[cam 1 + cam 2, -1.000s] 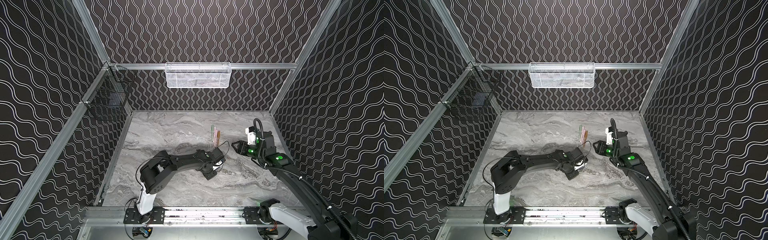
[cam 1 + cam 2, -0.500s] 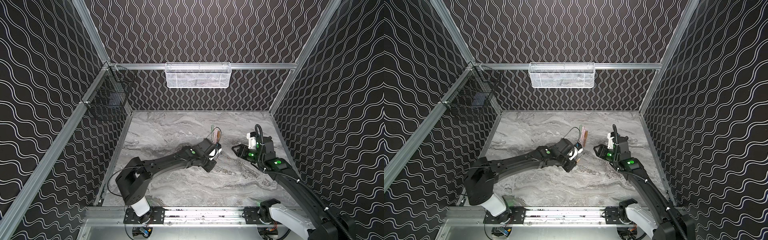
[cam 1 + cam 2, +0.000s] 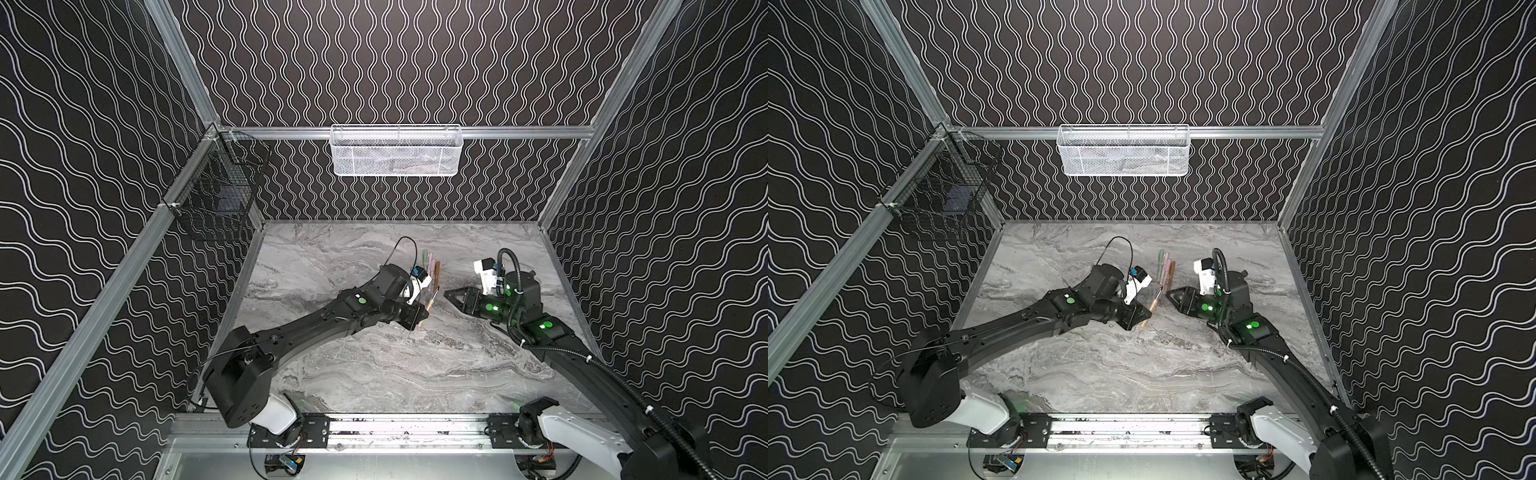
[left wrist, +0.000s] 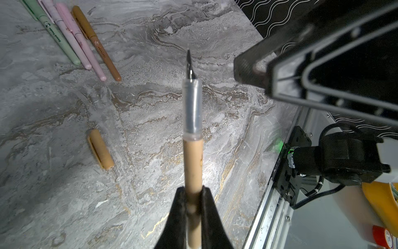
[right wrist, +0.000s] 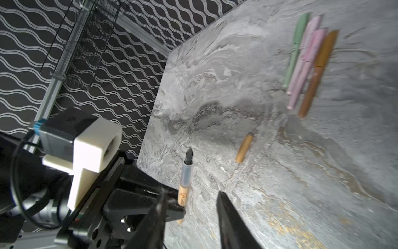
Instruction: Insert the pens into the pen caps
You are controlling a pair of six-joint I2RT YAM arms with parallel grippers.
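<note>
My left gripper point(image 4: 193, 194) is shut on the lower barrel of a tan pen point(image 4: 192, 151), whose clear grip section and dark nib point away from the wrist. Both top views show this pen point(image 3: 432, 299) point(image 3: 1154, 305) sticking up and to the right out of the left gripper point(image 3: 419, 318) point(image 3: 1140, 318). My right gripper point(image 3: 449, 294) point(image 3: 1170, 294) point(image 5: 191, 198) is open and empty, its tips close to the pen's nib end. A tan pen cap point(image 4: 100, 152) point(image 5: 244, 147) lies loose on the table. Several capped pens point(image 3: 431, 268) point(image 3: 1166, 268) point(image 4: 75, 38) point(image 5: 305, 62) lie in a row: green, two pink, brown.
A white mesh basket point(image 3: 395, 151) hangs on the back wall and a black wire basket point(image 3: 216, 199) on the left wall. A metal rail point(image 3: 395, 428) runs along the table's front edge. Patterned walls close in three sides.
The left arm has stretched out and carried the pen a little back and up. The right gripper has moved left towards the pen, and its jaws have narrowed.
</note>
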